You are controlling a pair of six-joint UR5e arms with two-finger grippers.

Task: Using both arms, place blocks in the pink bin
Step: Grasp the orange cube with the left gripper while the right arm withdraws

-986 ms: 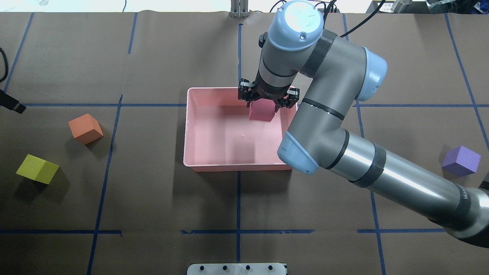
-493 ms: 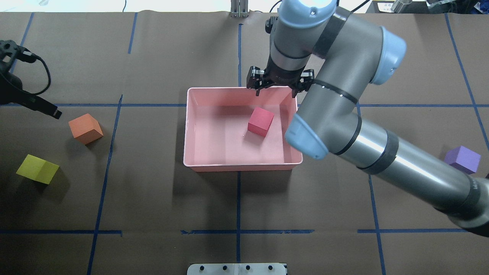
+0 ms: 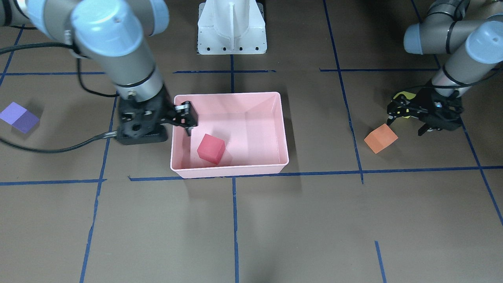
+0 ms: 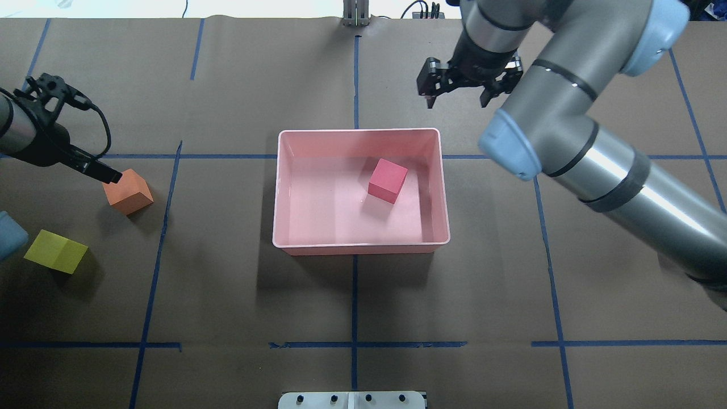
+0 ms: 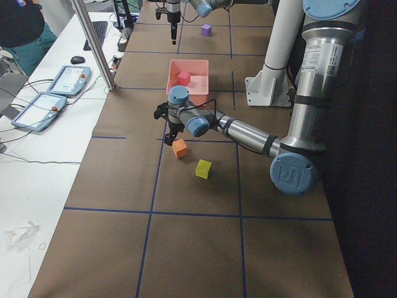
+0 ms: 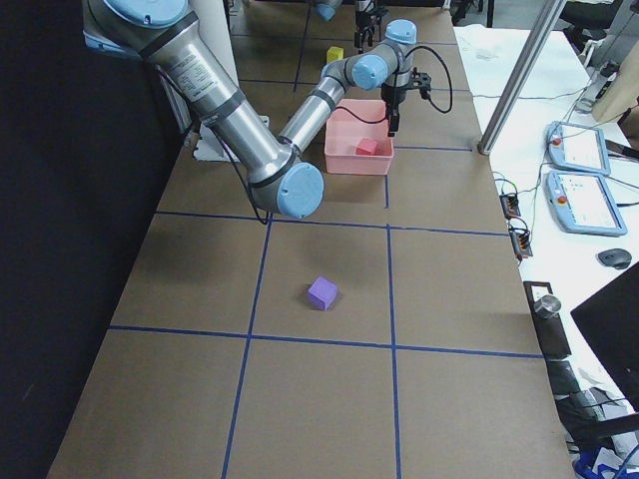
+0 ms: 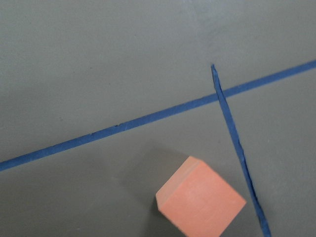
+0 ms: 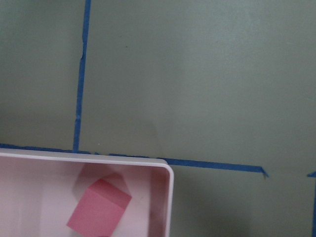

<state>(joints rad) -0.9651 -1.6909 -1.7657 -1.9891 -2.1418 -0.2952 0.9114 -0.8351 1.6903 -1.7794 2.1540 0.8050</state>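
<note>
Right gripper (image 4: pixel 458 102) moved beyond pink bin (image 4: pixel 358 131), red-pink block (image 4: pixel 388 180) skewed inside

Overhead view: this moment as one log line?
red block in pink bin | right gripper open, empty | left gripper open near orange block | yellow block, purple block on table

No word, number or brand can be read: a pale emblem on the blue joint cap (image 5: pixel 291 176) of the left arm (image 5: pixel 248 132) and the screens of two tablets (image 5: pixel 69 79) on the white side desk (image 5: pixel 43 186) are too small to make out.
</note>
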